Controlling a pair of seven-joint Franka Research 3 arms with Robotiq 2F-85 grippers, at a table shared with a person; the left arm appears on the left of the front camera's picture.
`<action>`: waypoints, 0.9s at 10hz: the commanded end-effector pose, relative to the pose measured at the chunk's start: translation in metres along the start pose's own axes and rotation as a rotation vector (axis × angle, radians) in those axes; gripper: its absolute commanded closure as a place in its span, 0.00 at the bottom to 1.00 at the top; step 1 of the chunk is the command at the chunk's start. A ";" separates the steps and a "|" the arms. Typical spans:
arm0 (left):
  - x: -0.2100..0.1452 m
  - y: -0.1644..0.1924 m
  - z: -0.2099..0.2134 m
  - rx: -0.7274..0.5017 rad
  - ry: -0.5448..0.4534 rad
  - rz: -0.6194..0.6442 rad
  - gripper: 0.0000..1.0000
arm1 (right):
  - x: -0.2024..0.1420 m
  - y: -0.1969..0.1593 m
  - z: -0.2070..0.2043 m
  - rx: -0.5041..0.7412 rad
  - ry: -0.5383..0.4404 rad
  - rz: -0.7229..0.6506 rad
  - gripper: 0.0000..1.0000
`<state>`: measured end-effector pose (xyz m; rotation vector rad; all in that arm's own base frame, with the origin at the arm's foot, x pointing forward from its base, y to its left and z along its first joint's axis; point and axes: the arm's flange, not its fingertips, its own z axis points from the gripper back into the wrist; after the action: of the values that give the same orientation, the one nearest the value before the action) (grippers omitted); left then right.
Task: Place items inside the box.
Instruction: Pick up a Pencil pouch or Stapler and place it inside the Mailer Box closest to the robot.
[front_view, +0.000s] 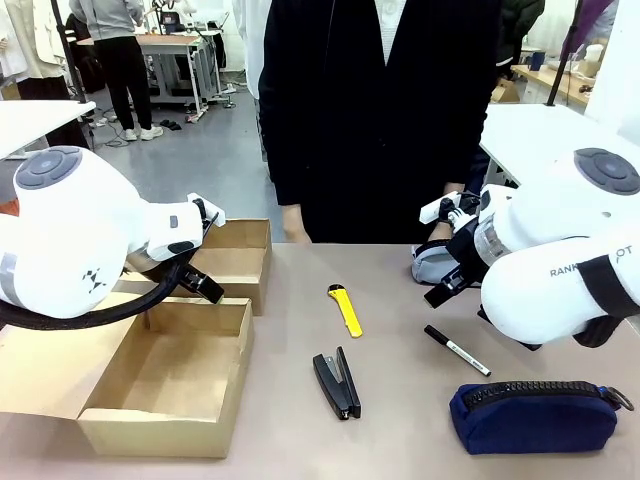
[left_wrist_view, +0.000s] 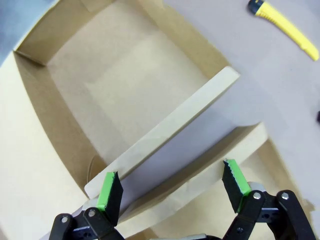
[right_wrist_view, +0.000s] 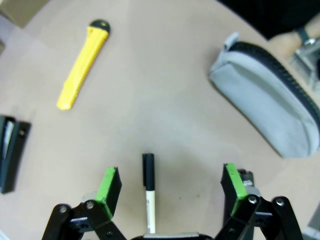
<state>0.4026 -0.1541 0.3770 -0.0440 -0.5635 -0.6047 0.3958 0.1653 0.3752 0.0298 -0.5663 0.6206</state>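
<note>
Two open cardboard boxes sit at the table's left, and my left gripper (front_view: 205, 287) hangs open above them. In the left wrist view that gripper (left_wrist_view: 172, 185) is over the neighbouring walls of the two boxes and the gap between them. My right gripper (right_wrist_view: 170, 184) is open well above the black-and-white marker pen (right_wrist_view: 148, 192), which appears between its fingers in the right wrist view. The yellow utility knife (front_view: 345, 310), a black stapler (front_view: 337, 383) and the navy pouch (front_view: 530, 415) lie on the table. The light grey pouch (right_wrist_view: 267, 102) lies beyond the marker.
A person in dark clothes stands at the far edge, one hand (front_view: 295, 235) near the rear box (front_view: 240, 255) and a wrist with a watch (right_wrist_view: 300, 37) by the grey pouch. The stapler (right_wrist_view: 11, 152) lies left of my right gripper.
</note>
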 end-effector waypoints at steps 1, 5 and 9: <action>-0.011 -0.008 0.102 -0.117 -0.044 0.204 0.00 | 0.000 -0.002 0.086 -0.007 0.029 -0.214 0.00; -0.083 0.023 0.236 -0.441 -0.185 0.208 0.00 | -0.090 -0.042 0.232 0.254 -0.068 -0.411 0.00; -0.231 0.151 0.222 -0.691 -0.424 0.562 0.00 | -0.256 -0.121 0.251 0.323 -0.324 -0.856 0.00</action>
<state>0.2329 0.1323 0.5469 -0.8769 -0.6377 -0.2853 0.1913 -0.1249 0.5843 0.6193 -0.6558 -0.0585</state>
